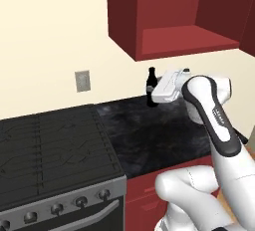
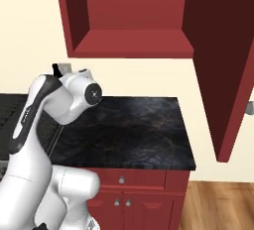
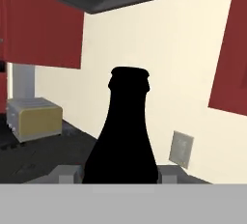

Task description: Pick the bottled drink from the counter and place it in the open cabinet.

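The bottled drink (image 1: 151, 81) is a small, nearly black bottle held upright in the air above the black stone counter (image 1: 164, 135), well out from the wall. My gripper (image 1: 153, 95) reaches it from the right and grips its middle. In the hand view the bottle (image 3: 123, 136) rises as a dark shape in the middle, and a grey finger pad (image 3: 66, 172) presses against each side of it. The open cabinet (image 1: 184, 41) hangs above and to the right of the bottle, its red shelf floor (image 2: 134, 43) bare.
A black stove (image 1: 50, 145) adjoins the counter on the left. A wall outlet (image 1: 82, 80) sits above it. The cabinet's open door (image 2: 223, 65) hangs out at the right. A toaster-like box (image 3: 34, 118) appears in the hand view.
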Controlling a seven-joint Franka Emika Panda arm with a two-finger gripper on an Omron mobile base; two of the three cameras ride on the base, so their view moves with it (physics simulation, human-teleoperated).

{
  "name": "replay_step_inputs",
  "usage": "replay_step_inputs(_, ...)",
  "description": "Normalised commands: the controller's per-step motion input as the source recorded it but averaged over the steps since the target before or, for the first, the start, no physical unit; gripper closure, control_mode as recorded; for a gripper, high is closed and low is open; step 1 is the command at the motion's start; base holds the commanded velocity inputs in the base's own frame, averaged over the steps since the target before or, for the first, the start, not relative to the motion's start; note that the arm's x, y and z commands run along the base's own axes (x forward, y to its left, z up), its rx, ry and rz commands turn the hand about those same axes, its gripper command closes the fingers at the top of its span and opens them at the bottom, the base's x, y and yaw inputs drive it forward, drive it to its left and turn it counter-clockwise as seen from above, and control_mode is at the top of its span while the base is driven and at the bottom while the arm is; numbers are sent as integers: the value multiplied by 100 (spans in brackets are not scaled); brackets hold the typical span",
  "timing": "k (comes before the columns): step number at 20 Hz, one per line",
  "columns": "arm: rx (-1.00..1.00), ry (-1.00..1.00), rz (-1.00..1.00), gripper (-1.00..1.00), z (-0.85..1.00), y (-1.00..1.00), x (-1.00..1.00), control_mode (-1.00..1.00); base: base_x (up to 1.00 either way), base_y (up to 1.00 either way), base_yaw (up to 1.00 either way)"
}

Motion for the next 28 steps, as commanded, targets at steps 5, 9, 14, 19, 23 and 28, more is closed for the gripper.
replay_step_inputs(5, 0, 8, -35, 100, 31, -27, -41, -100, 0, 0, 0)
replay_step_inputs(9, 7, 3, -31, 100, 37, -72, -56, -100, 0, 0, 0)
replay_step_inputs(14, 13, 0, -26, 100, 66, -71, -33, -100, 0, 0, 0)
replay_step_inputs(19, 4, 0, -17, 100, 81, -35, -16, -100, 0, 0, 0)
replay_step_inputs(23, 1, 0, -10, 100, 68, -34, -1, -100, 0, 0, 0)
replay_step_inputs(28, 1, 0, -3, 100, 46, -57, 0, -100, 0, 0, 0)
